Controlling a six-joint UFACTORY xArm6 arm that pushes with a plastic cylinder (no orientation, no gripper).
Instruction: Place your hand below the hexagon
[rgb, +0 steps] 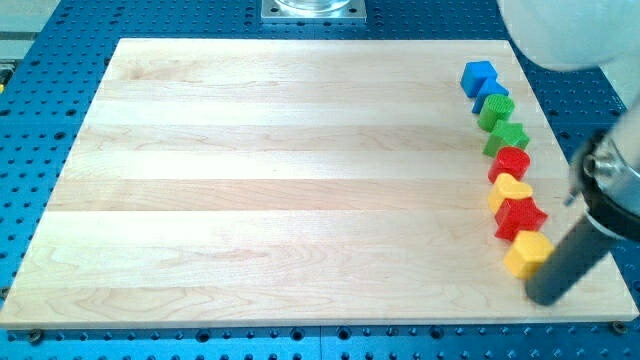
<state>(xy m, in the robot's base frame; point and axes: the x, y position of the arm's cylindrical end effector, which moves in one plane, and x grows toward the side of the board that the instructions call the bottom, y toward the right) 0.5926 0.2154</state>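
Lower right: my tip (545, 293), a bare rod with no jaws, holds nothing, touching yellow hexagon block (527, 254) from below-right | above: red star (519, 217), yellow block (510, 190), red cylinder (512, 162), green blocks (503, 128), blue cube (479, 77) | tabletop (280, 180)

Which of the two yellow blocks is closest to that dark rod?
The lower yellow block, last in the column at the view's bottom, touches my tip; the other yellow block sits higher.

Blocks packed in touching column along right edge of board (280, 190), blue cube (479, 77) at top to yellow block (527, 253) at bottom; no gaps between. Board left of column open. My tip (547, 293) just right of yellow block.
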